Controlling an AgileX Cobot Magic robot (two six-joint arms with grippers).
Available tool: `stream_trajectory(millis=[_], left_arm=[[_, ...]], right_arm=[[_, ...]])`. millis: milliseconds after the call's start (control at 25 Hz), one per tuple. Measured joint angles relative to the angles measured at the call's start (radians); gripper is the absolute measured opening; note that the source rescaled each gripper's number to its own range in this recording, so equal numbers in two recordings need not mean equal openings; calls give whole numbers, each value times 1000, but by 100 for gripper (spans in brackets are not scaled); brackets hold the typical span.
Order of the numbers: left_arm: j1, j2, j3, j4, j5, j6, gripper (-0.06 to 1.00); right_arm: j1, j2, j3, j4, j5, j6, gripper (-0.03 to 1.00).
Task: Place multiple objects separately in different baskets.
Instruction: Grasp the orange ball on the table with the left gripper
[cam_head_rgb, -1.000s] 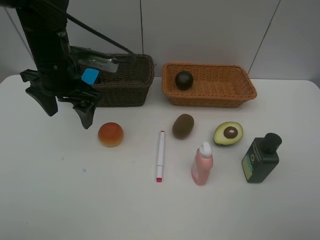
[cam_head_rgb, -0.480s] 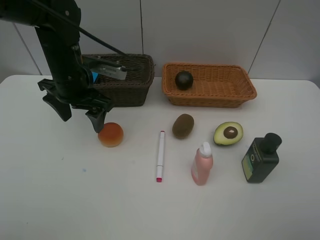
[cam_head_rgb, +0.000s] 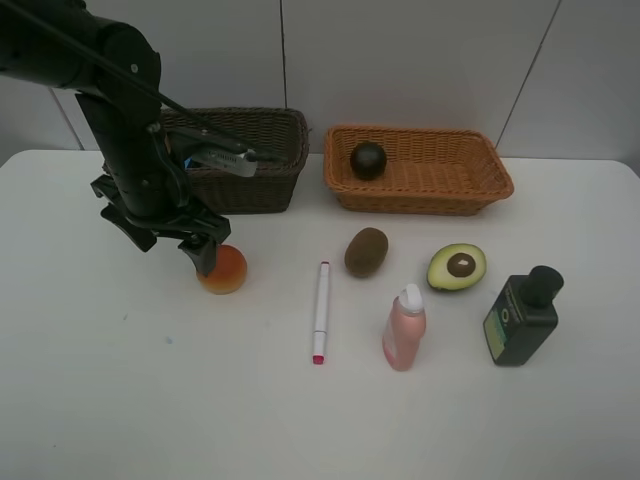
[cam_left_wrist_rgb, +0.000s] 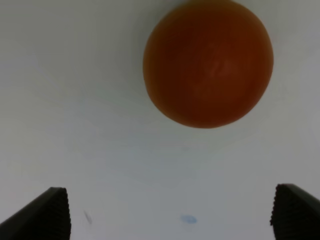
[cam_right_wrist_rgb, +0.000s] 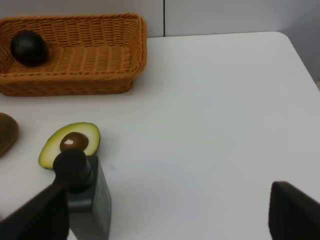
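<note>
Table (cam_head_rgb: 120, 400): white, against a pale wall.
Dark basket (cam_head_rgb: 255, 175): stood at the back.
Left claw (cam_head_rgb: 172, 247): wide open, empty, hung low.
Bun (cam_head_rgb: 222, 269): lay on the table beside one finger, not between them; being round, a knock could have rolled it away.

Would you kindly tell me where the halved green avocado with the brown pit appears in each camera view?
Exterior high: halved green avocado on the white table, between the brown oval kiwi and the dark green plastic bottle.
Left wrist: not in it.
Right wrist: avocado beside that bottle's black cap.
Shared landmark: the light orange wicker basket, in both those views.
</note>
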Motion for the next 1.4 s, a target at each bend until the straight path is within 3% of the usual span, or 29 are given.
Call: stream_trajectory(millis=[840, 1160, 1400], left_arm=[[0, 0, 17, -68, -154, 38, 100], [0, 25, 17, -158, -215, 78, 100], [0, 86, 17, -163, -224, 90, 100]], right_arm=[[0, 0, 0, 0, 0, 0, 100], [0, 0, 0, 0, 0, 0, 100], [0, 0, 0, 0, 0, 0, 100]])
